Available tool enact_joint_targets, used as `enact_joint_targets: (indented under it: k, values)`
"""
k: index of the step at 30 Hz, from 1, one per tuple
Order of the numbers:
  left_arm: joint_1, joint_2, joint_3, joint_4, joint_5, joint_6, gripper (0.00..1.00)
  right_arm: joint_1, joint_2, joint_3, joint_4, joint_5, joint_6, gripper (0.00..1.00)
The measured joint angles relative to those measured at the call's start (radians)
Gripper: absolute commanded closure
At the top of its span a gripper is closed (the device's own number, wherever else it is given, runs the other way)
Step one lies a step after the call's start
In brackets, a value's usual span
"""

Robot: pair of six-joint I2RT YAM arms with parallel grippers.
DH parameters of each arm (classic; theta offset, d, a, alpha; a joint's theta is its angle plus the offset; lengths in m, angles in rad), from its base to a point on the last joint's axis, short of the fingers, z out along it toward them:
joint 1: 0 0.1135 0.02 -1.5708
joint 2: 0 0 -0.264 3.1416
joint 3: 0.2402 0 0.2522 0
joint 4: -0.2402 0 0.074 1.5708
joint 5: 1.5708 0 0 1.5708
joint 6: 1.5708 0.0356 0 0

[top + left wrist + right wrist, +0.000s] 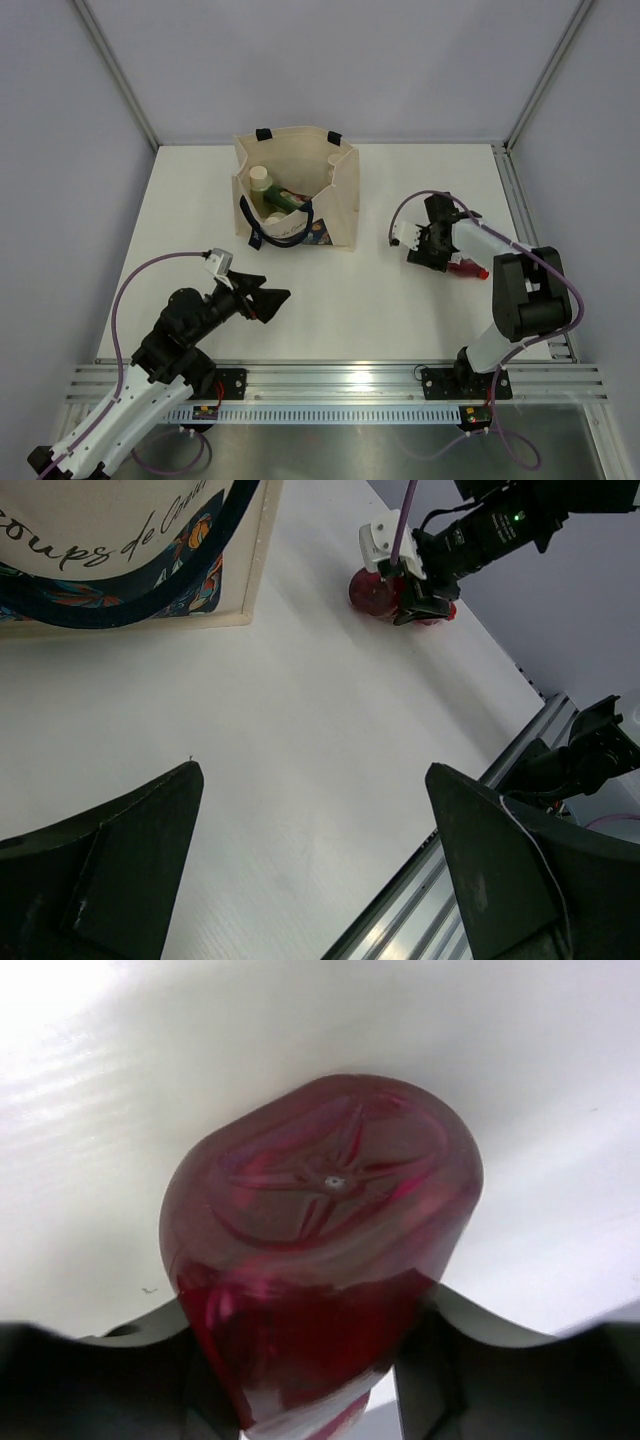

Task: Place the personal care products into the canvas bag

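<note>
The canvas bag [340, 205] stands open at the back of the table, its print also showing in the left wrist view [120, 565]. Inside it are pale cylinders with cream caps [260, 176] and a dark green squeeze bottle [291, 199]. My right gripper [445, 262] is shut on a red squeeze bottle [470, 268] to the right of the bag, low over the table. The bottle's base fills the right wrist view [320, 1190] between the fingers [120, 1370]. My left gripper [268, 300] is open and empty in front of the bag [312, 770].
The bag's navy strap [285, 238] hangs over its front wall. An aluminium rail [330, 380] runs along the near table edge. Grey enclosure walls stand at the left, back and right. The right arm's cable [400, 212] loops toward the bag.
</note>
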State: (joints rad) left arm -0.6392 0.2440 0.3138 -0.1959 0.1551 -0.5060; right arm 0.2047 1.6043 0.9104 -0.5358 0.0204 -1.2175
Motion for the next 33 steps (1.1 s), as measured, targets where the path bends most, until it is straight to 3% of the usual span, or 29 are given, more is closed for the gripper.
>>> enact_joint_targets:
  k: [3, 8, 12, 17, 24, 33]
  values:
    - [0.0, 0.0, 0.0, 0.003, 0.008, 0.0, 0.01, -0.058, 0.028, 0.111, -0.14, -0.132, 0.069, 0.57]
    - [0.0, 0.026, 0.0, 0.024, 0.047, 0.001, 0.01, -0.189, 0.098, 0.319, -0.383, -0.368, 0.158, 0.7]
    - [0.0, 0.058, 0.0, 0.031, 0.07, 0.0, 0.01, -0.268, 0.204, 0.417, -0.443, -0.492, 0.244, 0.89]
    - [0.0, 0.061, -0.001, 0.049, 0.11, 0.0, 0.01, -0.341, 0.31, 0.455, -0.491, -0.594, 0.326, 0.99]
    - [0.0, 0.108, -0.002, 0.11, 0.178, 0.0, 0.01, -0.408, 0.306, 0.497, -0.552, -0.776, 0.368, 1.0]
    - [0.0, 0.144, -0.002, 0.121, 0.194, 0.0, 0.01, -0.408, 0.238, 0.571, -0.6, -1.014, 0.471, 1.0]
